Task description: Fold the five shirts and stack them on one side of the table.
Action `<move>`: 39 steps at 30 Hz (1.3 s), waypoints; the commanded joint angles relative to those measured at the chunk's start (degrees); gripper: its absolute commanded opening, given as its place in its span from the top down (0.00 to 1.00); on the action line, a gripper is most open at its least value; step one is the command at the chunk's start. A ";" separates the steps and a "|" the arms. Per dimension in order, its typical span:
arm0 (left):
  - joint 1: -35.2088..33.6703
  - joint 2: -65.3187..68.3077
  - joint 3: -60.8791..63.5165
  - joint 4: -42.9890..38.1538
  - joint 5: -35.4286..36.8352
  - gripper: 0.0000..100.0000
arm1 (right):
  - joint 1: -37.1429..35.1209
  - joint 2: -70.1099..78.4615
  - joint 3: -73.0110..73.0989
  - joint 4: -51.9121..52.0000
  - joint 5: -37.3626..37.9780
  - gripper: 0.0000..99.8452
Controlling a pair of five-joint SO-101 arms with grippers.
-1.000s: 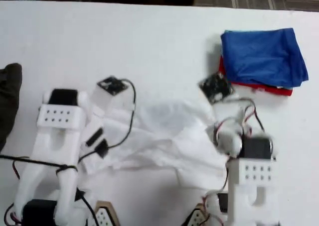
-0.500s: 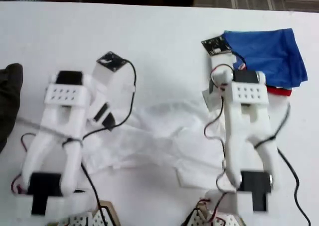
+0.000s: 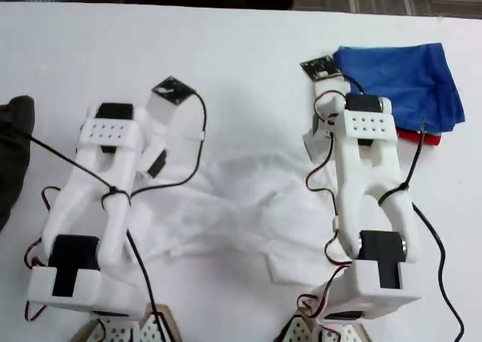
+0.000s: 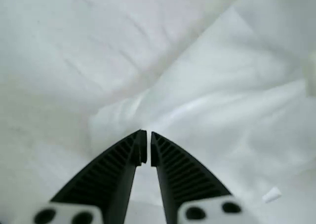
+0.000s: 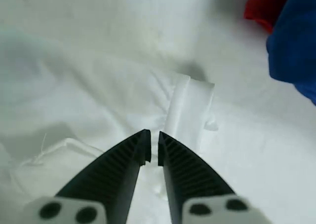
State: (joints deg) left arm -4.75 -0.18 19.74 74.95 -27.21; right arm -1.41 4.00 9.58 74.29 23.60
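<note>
A crumpled white shirt (image 3: 248,206) lies spread across the middle of the table, between my two arms. My left gripper (image 3: 157,165) hangs over its left far edge. In the left wrist view the gripper (image 4: 145,147) is shut just above a folded corner of the white cloth (image 4: 222,100). My right gripper (image 3: 311,145) is at the shirt's right far corner. In the right wrist view it (image 5: 153,147) is shut over a hemmed flap of the shirt (image 5: 98,95). A folded blue shirt (image 3: 399,78) rests on a folded red shirt (image 3: 418,136) at the back right.
A dark shirt (image 3: 11,154) lies bunched at the table's left edge. The white table (image 3: 226,48) is bare behind the arms. In the right wrist view the blue shirt (image 5: 296,41) and the red shirt (image 5: 264,7) lie close beyond the gripper.
Both arms have stretched out from near their bases toward the white shirt's far edge. The right one has moved farthest, up beside the blue shirt. The shirt lies as before.
</note>
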 commanded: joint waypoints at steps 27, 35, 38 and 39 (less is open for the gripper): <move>-6.42 19.52 -5.49 -8.88 2.37 0.97 | -4.18 13.58 3.25 -17.27 -0.09 0.98; -9.76 33.85 -26.15 -1.58 -0.97 0.97 | -4.97 16.66 -1.05 -23.87 2.29 0.98; -9.93 39.82 -36.79 2.64 -0.88 0.97 | -4.62 22.29 -8.35 -21.58 2.29 0.98; -9.93 41.67 -40.48 4.04 -0.79 0.97 | -4.53 24.40 -11.34 -19.82 2.29 0.98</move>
State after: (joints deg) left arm -12.04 36.40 -10.51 77.05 -27.56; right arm -5.89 24.66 6.24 52.13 25.36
